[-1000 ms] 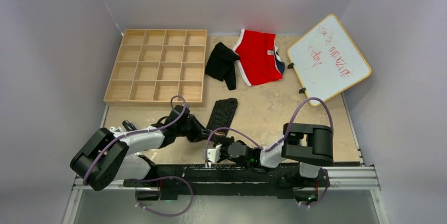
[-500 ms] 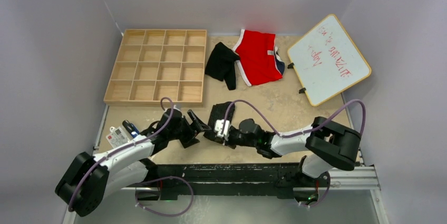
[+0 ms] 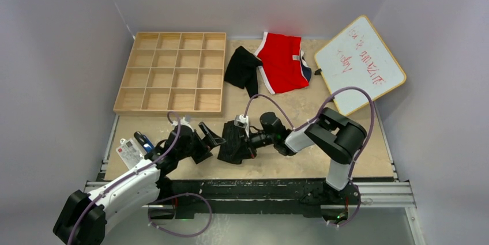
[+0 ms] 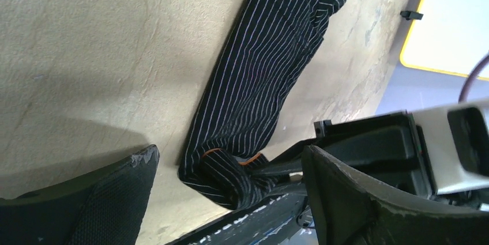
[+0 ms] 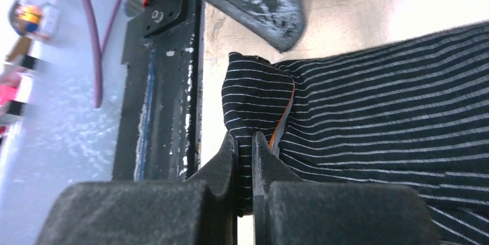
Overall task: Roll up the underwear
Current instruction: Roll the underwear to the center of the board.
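We pinch the folded near end of the striped underwear (image 3: 233,144), lying lower centre on the tabletop (image 3: 288,98), with our right fingers (image 5: 222,164) closed tight, seemingly to anchor the roll's start, while our left fingers (image 4: 109,199) gape wide and empty just beside it.

Striped black underwear (image 3: 230,148) folded in long strip, near end bunched; plain black underwear (image 3: 242,69) crumpled, farther back.
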Controlling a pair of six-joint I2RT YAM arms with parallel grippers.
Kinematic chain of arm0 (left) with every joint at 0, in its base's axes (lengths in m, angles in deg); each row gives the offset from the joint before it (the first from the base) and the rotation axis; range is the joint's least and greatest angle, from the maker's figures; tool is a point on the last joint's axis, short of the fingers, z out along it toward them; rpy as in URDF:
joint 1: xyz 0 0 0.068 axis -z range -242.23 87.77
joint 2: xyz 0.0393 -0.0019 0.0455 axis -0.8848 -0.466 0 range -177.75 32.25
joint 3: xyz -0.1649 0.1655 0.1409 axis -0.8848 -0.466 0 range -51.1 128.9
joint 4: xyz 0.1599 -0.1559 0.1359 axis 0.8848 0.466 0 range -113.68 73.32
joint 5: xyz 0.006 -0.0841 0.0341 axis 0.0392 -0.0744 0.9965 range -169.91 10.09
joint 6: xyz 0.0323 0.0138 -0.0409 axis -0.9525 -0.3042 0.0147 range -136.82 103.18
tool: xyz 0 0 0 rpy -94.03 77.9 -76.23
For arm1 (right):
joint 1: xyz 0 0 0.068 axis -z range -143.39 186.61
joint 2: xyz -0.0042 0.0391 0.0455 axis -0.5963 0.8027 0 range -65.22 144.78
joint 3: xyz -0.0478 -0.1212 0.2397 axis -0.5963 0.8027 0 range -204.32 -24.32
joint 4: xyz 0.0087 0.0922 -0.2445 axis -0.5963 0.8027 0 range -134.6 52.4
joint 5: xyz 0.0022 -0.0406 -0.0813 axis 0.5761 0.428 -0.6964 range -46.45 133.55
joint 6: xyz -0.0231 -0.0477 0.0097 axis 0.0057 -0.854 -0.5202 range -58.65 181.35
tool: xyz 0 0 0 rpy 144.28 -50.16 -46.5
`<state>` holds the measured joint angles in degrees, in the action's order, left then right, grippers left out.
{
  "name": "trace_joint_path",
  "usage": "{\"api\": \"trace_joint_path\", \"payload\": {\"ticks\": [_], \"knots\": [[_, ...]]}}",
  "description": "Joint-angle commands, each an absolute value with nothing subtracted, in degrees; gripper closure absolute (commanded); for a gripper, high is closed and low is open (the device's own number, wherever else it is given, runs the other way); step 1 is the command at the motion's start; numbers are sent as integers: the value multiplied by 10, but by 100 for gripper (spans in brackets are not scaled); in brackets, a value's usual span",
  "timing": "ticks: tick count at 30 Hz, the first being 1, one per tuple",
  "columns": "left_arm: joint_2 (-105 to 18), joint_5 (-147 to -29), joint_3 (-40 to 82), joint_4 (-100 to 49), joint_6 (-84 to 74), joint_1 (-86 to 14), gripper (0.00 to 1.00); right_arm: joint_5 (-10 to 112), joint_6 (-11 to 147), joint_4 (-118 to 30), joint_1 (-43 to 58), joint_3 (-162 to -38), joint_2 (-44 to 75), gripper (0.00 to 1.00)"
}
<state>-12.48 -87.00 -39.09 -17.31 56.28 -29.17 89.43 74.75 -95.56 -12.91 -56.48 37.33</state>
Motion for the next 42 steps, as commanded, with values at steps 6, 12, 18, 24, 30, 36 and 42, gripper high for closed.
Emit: {"api": "trace_joint_path", "payload": {"ticks": [6,12,18,24,30,36,42], "knots": [[-120,-904,-411,-208,472,-294,6,1018,1005,-1091,-66,-563,490,90],[-123,-942,-450,-273,490,-294,6,997,1008,-984,-60,-600,503,89],[-127,-958,-478,-306,510,-294,12,967,963,-825,-60,-646,496,89],[-164,-951,-492,-281,546,-293,25,960,951,-755,-59,-675,507,88],[-143,-918,-472,-171,547,-291,23,954,966,-738,-49,-685,524,88],[-138,-909,-470,-134,556,-288,23,954,987,-748,-40,-684,530,87],[-204,-899,-475,-208,577,-269,35,958,1007,-754,-37,-692,540,86]]}}
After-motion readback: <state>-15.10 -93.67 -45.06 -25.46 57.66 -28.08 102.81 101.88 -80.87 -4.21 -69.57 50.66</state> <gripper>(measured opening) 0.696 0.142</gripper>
